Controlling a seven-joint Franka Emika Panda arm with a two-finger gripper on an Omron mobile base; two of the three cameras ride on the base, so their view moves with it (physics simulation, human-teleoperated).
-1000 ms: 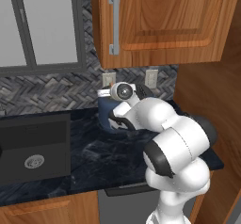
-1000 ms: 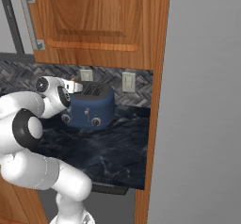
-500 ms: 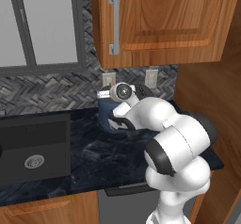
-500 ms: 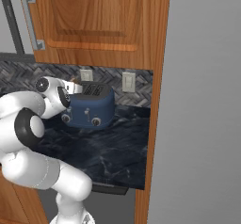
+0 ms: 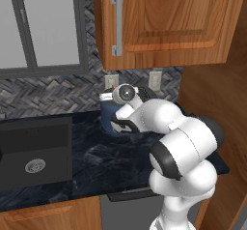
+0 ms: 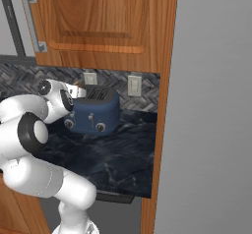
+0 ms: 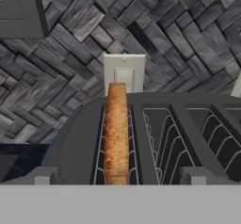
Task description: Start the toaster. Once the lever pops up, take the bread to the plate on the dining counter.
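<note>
— Why's the hand parked over the toaster (image 6: 93, 111) like that?

— To line up on the bread (image 7: 116, 132), standing upright in the left slot. The gripper's (image 7: 116, 180) fingers are spread wide either side, grasping nothing yet.

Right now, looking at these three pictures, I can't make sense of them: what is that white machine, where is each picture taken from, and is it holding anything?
The white machine is a robot arm with dark joints, reaching over a black marble-look worktop in a rendered kitchen. Two pictures come from cameras riding behind the arm, one to its left, one to its right. The third comes from a camera on the hand itself, looking down along its two-finger gripper. On the worktop, against the grey herringbone wall, stands a squat dark-blue toaster with two silver knobs. In the hand camera, a thin golden-brown slice of bread stands upright in the toaster's leftmost slot. The gripper is open just above it and holds nothing. A dark sink lies left of the toaster.
</note>
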